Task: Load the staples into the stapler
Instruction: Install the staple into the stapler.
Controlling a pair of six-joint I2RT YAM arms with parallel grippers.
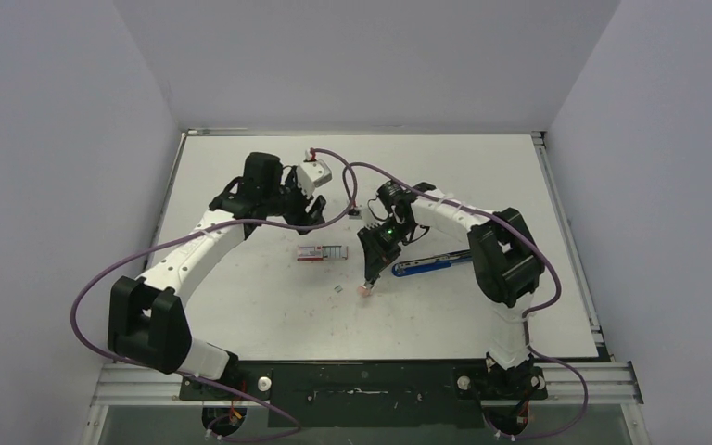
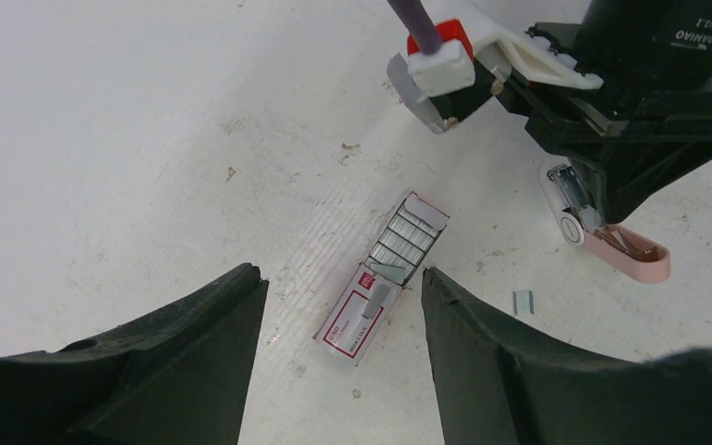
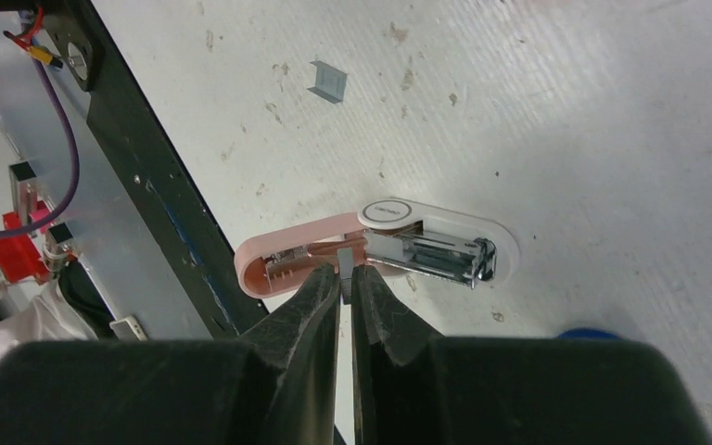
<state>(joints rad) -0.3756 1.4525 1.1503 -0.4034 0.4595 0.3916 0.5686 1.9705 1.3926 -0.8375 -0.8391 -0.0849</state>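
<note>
Black right gripper [image 3: 345,278]: fingertips clenched on a short grey staple strip [image 3: 344,261], held upright just above the hinged-open pink-and-white stapler [image 3: 445,227]; whether the strip touches it cannot be told. The stapler lies at mid-table, slightly near of centre, metal channel exposed. Right arm: wrist bent down, forearm reaching left from a raised elbow at the right.

Left gripper [image 2: 341,275]: fingers spread apart, holding nothing, hovering over the red-and-white staple box [image 2: 357,320]. Left arm: elbow near left, forearm running far and right.

Staples [image 2: 408,236]: rows in the box's slid-out tray at the table [image 1: 482,176] centre, left of the stapler. One loose strip [image 3: 328,81] lies between box and stapler.

Slim blue bar with a dark end [image 1: 436,264]: flat, right of the right gripper.
</note>
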